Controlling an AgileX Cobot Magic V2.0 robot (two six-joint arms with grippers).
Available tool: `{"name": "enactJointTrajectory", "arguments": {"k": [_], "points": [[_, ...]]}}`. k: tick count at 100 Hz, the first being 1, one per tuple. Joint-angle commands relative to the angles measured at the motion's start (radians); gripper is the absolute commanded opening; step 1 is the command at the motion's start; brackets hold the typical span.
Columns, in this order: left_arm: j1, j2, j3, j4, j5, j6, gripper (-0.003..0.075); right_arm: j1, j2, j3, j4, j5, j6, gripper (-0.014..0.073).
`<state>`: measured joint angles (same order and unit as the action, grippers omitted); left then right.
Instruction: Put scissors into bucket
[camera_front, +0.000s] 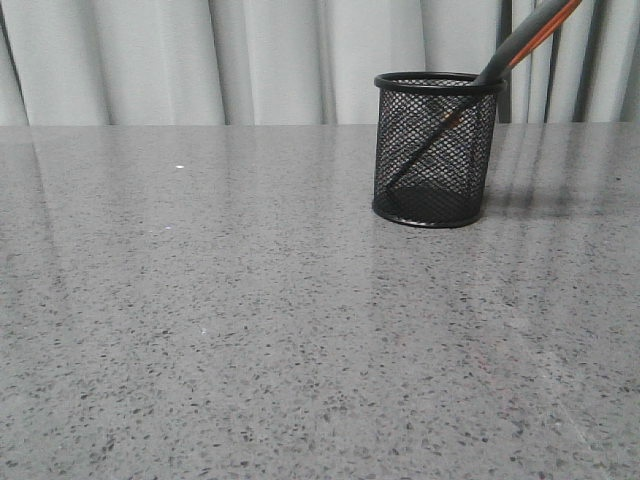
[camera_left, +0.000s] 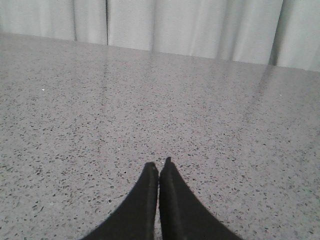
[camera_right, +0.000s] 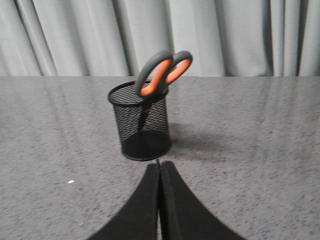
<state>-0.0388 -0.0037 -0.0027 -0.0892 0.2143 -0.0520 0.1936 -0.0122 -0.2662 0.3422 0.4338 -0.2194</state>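
1. Scissors (camera_front: 520, 45) standing blades-down in the bucket (camera_front: 436, 150), handles leaning out over the rim.
2. Bucket upright toward the table's (camera_front: 200, 330) far right, near the back edge and curtain (camera_front: 250, 60).
3. Left gripper (camera_left: 159, 167) jaws pressed together, holding nothing, over bare table.
4. Right gripper (camera_right: 160, 167) jaws likewise closed and empty, just short of the bucket.

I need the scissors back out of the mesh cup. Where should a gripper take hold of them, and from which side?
Probably the handle loops: on the scissors they are the only part above the bucket rim, the blades being down inside the mesh. The scissors lean on the rim, tilted toward the robot's right in the front view, so come from above and pull up along that slant.
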Motion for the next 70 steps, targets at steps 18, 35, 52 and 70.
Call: {"name": "enactJointTrajectory", "arguments": {"k": [18,35,52,70], "points": [[0.005,-0.025,0.028,-0.010,-0.072,-0.007,-0.0021,-0.062,-0.016,0.170,-0.204,-0.360,0.102,-0.0065],[0.005,-0.025,0.028,-0.010,-0.072,-0.007,-0.0021,-0.108,-0.019,0.278,-0.315,-0.363,0.209,-0.0065],[0.005,-0.025,0.028,-0.010,-0.072,-0.007,-0.0021,-0.123,-0.019,0.294,-0.322,-0.376,0.209,-0.0065],[0.005,-0.025,0.028,-0.010,-0.072,-0.007,-0.0021,-0.136,-0.019,0.294,-0.342,-0.321,0.209,-0.0065]]}}
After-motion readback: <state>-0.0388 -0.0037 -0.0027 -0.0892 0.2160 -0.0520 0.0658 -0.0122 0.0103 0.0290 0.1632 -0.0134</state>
